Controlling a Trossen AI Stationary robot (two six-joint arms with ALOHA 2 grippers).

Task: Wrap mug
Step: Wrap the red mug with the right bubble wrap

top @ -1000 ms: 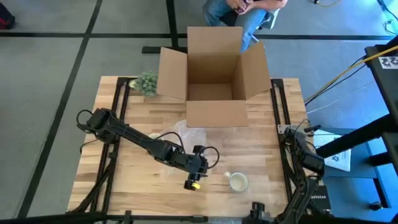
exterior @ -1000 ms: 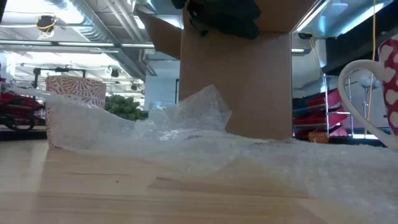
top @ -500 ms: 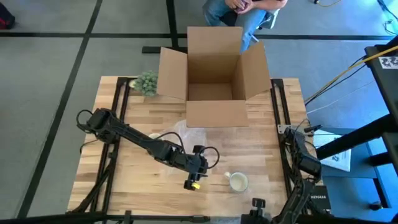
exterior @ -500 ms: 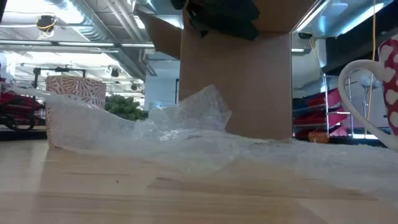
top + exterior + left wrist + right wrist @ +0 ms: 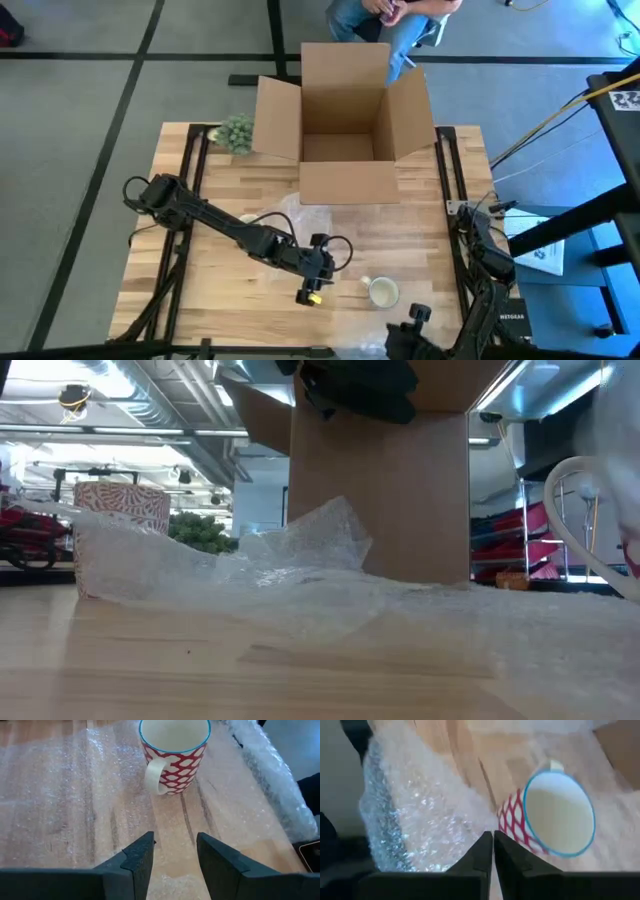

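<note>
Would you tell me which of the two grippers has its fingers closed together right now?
The right gripper, pinched on the bubble wrap beside the mug; the left gripper is open.

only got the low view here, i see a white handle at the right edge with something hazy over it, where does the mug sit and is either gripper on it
Observer: The red-and-white patterned mug stands upright on the clear bubble wrap sheet. Neither gripper touches it.
Operator: so where's the left one
Observer: The left gripper is open and clear of the mug, pointing at the side with the handle.
Operator: and the haze
Observer: That looks like the bubble wrap itself. The right gripper is shut, apparently pinching the sheet's edge and holding it up beside the mug.
</note>
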